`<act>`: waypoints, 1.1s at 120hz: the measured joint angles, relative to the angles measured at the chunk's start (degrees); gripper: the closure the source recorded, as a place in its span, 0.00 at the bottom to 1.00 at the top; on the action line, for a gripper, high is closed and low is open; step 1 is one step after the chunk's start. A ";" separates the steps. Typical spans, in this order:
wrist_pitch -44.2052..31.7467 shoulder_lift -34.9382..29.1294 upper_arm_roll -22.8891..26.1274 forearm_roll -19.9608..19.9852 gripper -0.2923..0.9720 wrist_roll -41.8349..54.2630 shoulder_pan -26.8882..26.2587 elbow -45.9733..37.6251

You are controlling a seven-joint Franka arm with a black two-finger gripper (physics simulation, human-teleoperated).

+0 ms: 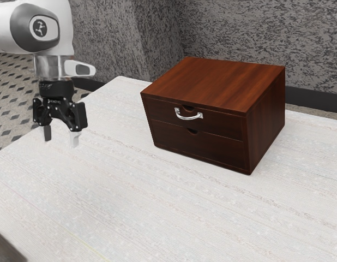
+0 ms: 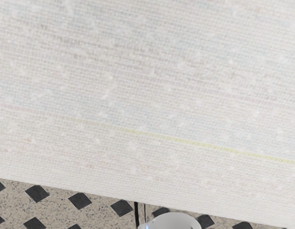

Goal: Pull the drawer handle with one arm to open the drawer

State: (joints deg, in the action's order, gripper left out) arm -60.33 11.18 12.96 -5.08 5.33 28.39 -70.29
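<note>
A dark red-brown wooden cabinet [image 1: 217, 109] with two drawers stands on the white table [image 1: 157, 207], right of centre in the exterior view. The upper drawer [image 1: 196, 115] carries a curved silver handle [image 1: 188, 114] and sits flush with the cabinet front; the lower drawer [image 1: 198, 143] has a small notch and is flush too. My gripper [image 1: 59, 139] hangs at the exterior view's left, well away from the cabinet and a little above the tabletop. Its two fingers point down, spread apart, with nothing between them.
The wrist view looks down on the white woven tabletop [image 2: 147, 95], its near edge, and a patterned floor [image 2: 37, 200] beyond. A grey speckled wall [image 1: 239, 33] rises behind the cabinet. Open tabletop lies between my hand and the cabinet.
</note>
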 joint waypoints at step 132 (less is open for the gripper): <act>-41.85 12.58 4.83 -1.98 0.23 61.07 -13.48 3.55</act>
State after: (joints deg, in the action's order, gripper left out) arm -102.18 23.77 17.80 -7.06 66.40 14.92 -66.73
